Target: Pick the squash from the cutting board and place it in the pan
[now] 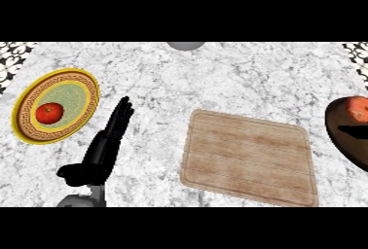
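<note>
a: eyes on the pale wooden cutting board [249,163], lying bare on the white marbled desk [215,78]. no squash on it.

b: right, the orange-red rounded squash [357,109] is over at the right edge, sitting inside the dark round pan [343,138], only partly in view. looks like the placing is done, or all but.

a: and the robot's right hand? only partly in the picture, its black fingers reaching in over the pan, just below the squash.

b: the black left hand [108,141] is out left of the board, fingers [122,111] straight and together, pointing up the desk, holding nothing. resting, i'd say.

a: so what counts as doing this well from here?

b: my read: check the squash sits settled in the pan's hollow, not perched on the rim. the right arm should lift clear straight up, not sweep sideways and nudge the pan.

a: and leave that yellow-rimmed patterned plate [56,105] with the small red tomato [49,113] alone, far left.

b: agreed, well apart from everything that matters.
</note>
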Controlling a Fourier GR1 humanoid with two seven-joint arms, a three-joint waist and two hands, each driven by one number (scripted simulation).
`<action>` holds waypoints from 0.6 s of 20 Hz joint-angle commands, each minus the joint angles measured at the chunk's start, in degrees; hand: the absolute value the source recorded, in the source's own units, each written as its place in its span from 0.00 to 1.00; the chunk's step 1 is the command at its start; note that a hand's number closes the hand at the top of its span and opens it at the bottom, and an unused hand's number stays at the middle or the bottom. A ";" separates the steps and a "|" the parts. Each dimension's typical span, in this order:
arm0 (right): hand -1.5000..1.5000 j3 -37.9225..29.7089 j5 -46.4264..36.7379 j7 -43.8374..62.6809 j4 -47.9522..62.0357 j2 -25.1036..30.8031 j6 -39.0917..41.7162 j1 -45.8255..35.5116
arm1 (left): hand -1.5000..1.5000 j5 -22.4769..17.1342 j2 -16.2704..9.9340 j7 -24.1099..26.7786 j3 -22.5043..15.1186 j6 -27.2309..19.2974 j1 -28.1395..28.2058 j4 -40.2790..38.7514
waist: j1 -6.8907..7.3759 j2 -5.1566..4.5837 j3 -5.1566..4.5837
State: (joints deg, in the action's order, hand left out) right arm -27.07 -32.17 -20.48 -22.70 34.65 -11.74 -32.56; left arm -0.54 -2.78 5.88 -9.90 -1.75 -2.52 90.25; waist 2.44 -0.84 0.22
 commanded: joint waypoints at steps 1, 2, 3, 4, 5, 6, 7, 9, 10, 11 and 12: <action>0.00 -3.26 3.44 -4.98 3.31 -0.26 -0.40 -4.45 | 0.50 -0.36 -0.42 0.94 2.18 -0.10 -2.06 -2.06 | -0.47 0.01 0.01; 0.00 -5.82 6.48 -9.39 1.54 -0.86 -0.52 -2.40 | 0.50 1.11 0.69 -0.86 0.17 -1.58 -0.82 -0.24 | -0.92 0.21 0.06; 0.00 -7.50 8.02 -11.90 2.54 -0.84 -0.84 -1.51 | 0.50 0.13 -0.15 -0.84 0.92 -0.45 -0.74 -0.14 | -0.78 0.09 0.09; 0.00 -8.52 9.27 -12.15 2.42 -1.09 -0.87 -2.17 | 0.50 -0.75 0.07 -0.80 1.86 -0.28 -1.49 -1.34 | -1.13 0.20 0.02; 0.00 -9.62 10.68 -11.72 2.57 0.38 1.45 -3.33 | 0.50 -0.87 -0.49 -1.52 0.75 0.37 1.34 2.27 | -0.85 0.41 0.00; 0.00 -10.54 11.83 -13.35 2.85 0.60 1.88 -2.54 | 0.50 -1.18 -1.72 0.49 2.53 1.25 0.49 -0.40 | -1.28 0.37 -0.05; 0.00 -12.46 13.65 -13.83 4.03 3.02 4.64 -2.13 | 0.50 -1.55 -1.94 -1.05 2.49 1.30 0.68 1.69 | -1.10 0.33 0.01; 0.00 -13.31 15.34 -14.80 5.08 3.77 7.64 -0.85 | 0.50 0.65 -0.42 1.76 0.82 -0.04 2.34 0.27 | -1.57 0.46 -0.07; 0.00 -14.18 16.58 -13.75 5.68 5.68 11.70 -1.18 | 0.50 0.81 0.60 1.36 1.65 -1.13 -1.11 -2.50 | -1.96 0.40 -0.07; 0.00 -14.81 17.68 -16.72 6.20 4.91 13.66 1.88 | 0.50 -0.30 -0.09 3.24 1.84 0.42 1.76 -2.32 | -1.99 0.49 -0.09; 0.00 -15.67 18.66 -17.29 6.93 6.87 16.48 2.77 | 0.50 1.34 0.19 0.35 0.07 -0.83 2.09 1.30 | -1.83 0.55 -0.04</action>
State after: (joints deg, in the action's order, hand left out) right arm -39.72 -17.48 -34.69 -17.73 38.58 -2.55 -32.50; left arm -0.39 -3.09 6.91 -8.74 -1.76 -1.25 90.08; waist 0.93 -0.42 0.16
